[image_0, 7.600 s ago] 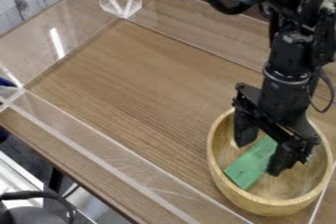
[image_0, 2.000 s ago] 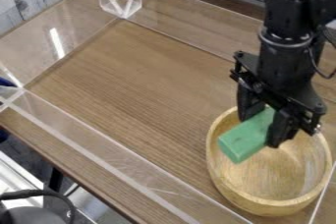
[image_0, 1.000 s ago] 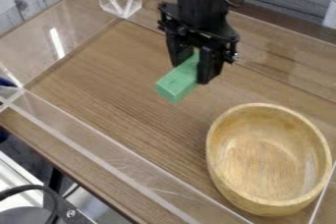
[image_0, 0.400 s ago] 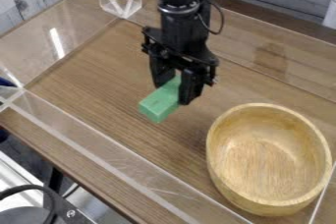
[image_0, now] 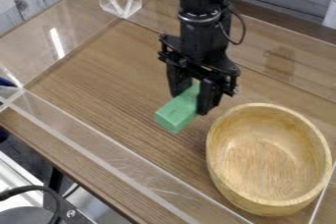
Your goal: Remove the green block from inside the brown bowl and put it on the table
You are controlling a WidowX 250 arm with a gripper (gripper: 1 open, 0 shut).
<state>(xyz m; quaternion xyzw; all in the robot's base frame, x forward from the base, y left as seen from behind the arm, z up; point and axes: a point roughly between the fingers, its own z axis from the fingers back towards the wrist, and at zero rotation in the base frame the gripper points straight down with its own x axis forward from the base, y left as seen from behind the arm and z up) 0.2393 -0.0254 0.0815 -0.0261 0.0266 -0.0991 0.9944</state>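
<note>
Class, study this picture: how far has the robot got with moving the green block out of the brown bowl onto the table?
Done: the brown bowl is empty. In hand: the gripper holds the green block low over the table, left of the bowl. Left: set it down and release.

The single black arm enters from twelve o'clock at the top edge and hangs almost vertical through the upper middle of the view. Its wrist is straight, so the gripper [image_0: 195,102] points straight down, just right of centre. The two dark fingers [image_0: 210,92] extend downward side by side, drawn in and clamped on the green block [image_0: 176,113], which sticks out toward seven o'clock.
</note>
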